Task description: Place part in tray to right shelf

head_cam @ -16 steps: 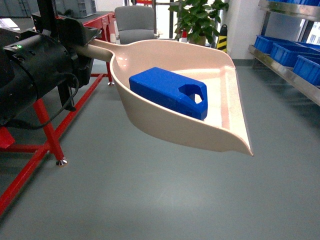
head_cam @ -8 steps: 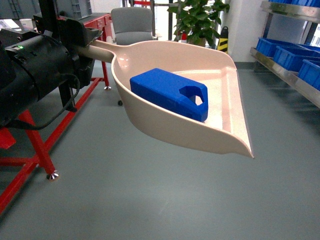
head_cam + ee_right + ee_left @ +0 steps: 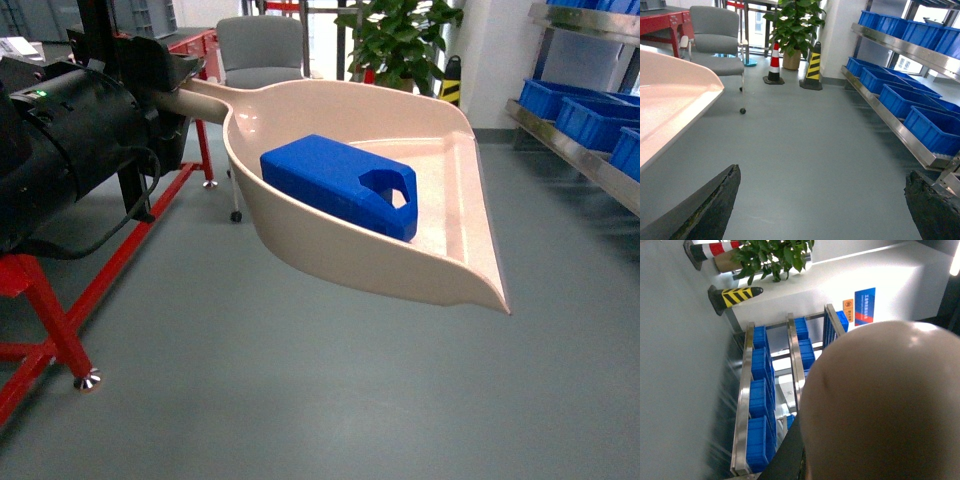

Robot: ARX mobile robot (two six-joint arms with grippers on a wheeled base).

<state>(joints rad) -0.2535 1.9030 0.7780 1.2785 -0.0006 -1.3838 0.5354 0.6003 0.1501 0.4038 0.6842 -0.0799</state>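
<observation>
Steel shelf: the right shelf [image 3: 580,150] runs along the right side of the head view, shiny front rail slanting toward the camera, blue crates [image 3: 585,115] sitting on it; it lies well apart from the load, off to the right and ahead.
Floor: grey floor [image 3: 300,400], bare between the robot and the shelf as far as the views show.
Red frame: a red metal stand [image 3: 60,300] to the left, away from the path toward the shelf.
Background: grey chair [image 3: 262,50], potted plant [image 3: 400,40] and a striped yellow-black post [image 3: 814,62] far behind; I judge none of them blocks the way right.
Tray: the tray [image 3: 440,270] hangs in mid-air, handle pointing back-left into the left arm, flat lip pointing forward-right, so its long axis already slants partly toward the shelf.
Part: the part [image 3: 335,185] lies flat inside the tray, handle hole toward the lip.
Left gripper: the left gripper [image 3: 170,85] is clenched around the tray's handle; it carries the load.
Right gripper: the right gripper [image 3: 822,205] is spread wide with nothing between its fingers, facing the shelf, nearer to it yet idle.
Coming move: probably a swing or drive rightward until the lip reaches the rail.
</observation>
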